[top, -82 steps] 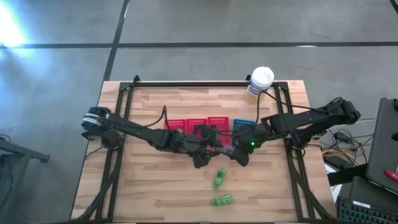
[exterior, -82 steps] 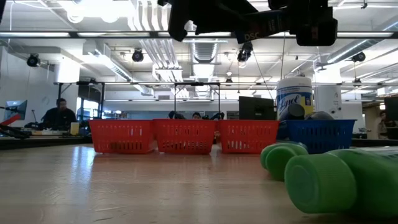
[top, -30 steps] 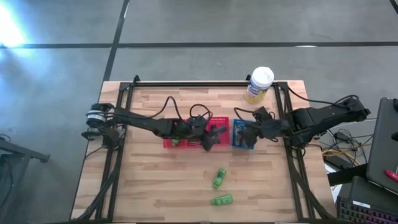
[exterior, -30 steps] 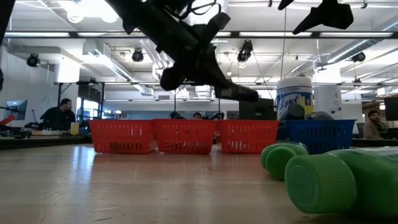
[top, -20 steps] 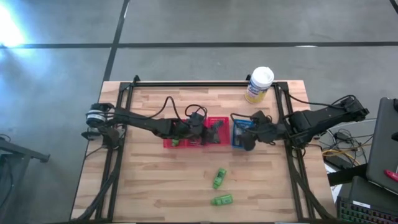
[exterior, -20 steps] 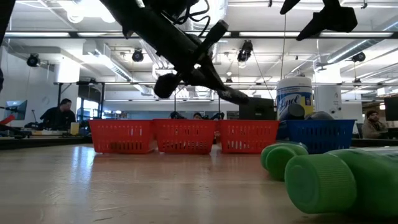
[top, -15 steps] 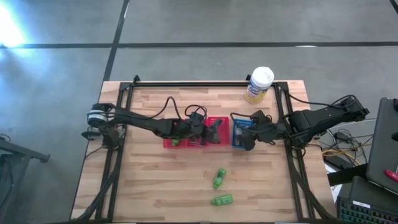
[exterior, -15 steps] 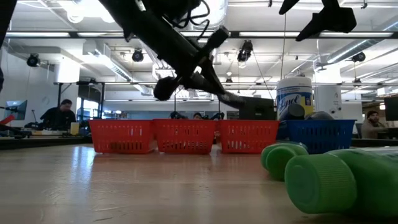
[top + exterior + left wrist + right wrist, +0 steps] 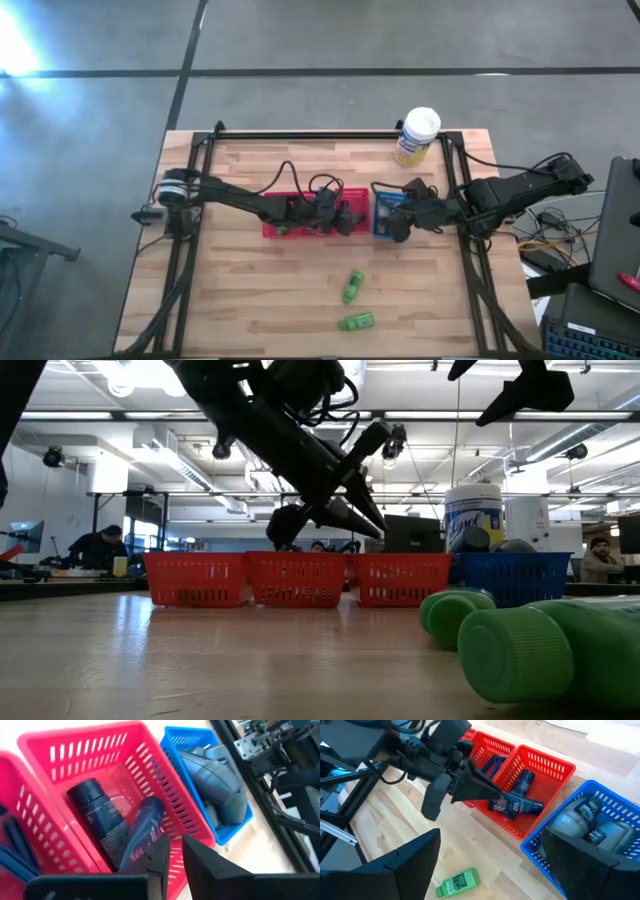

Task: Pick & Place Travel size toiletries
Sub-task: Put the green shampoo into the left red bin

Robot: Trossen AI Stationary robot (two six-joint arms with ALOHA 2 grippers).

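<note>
My left gripper [image 9: 174, 847] hangs low over the rightmost red basket [image 9: 350, 195], its fingers only a narrow slit apart with nothing in the slit. A dark tube [image 9: 515, 806] lies in that basket with its flat end at the fingertips, beside a second dark tube [image 9: 95, 820]. My right gripper [image 9: 490, 840] stands wide open above the blue basket [image 9: 388, 215], which holds grey bottles [image 9: 580, 820]. Two green tubes [image 9: 352, 287] [image 9: 356, 321] lie on the table near its front edge. My left gripper has the dark tube's flat end [image 9: 137, 855] lying against the outer side of one finger [image 9: 161, 851]. That finger hides the spot, so I cannot tell whether it touches. The fingers slant down from the table's left. The tube lies in the basket.
Two more red baskets [image 9: 298, 212] stand in the row to the left, with dark razors [image 9: 492, 765] in the middle one. A white-and-yellow canister [image 9: 417, 135] stands at the far right corner. Bare wood lies left of the green tubes.
My left gripper has come down over the rightmost red basket and shifted slightly toward the table's right edge, and no longer holds the dark tube. The tube stuck out above the baskets a second ago and now lies inside the basket.
</note>
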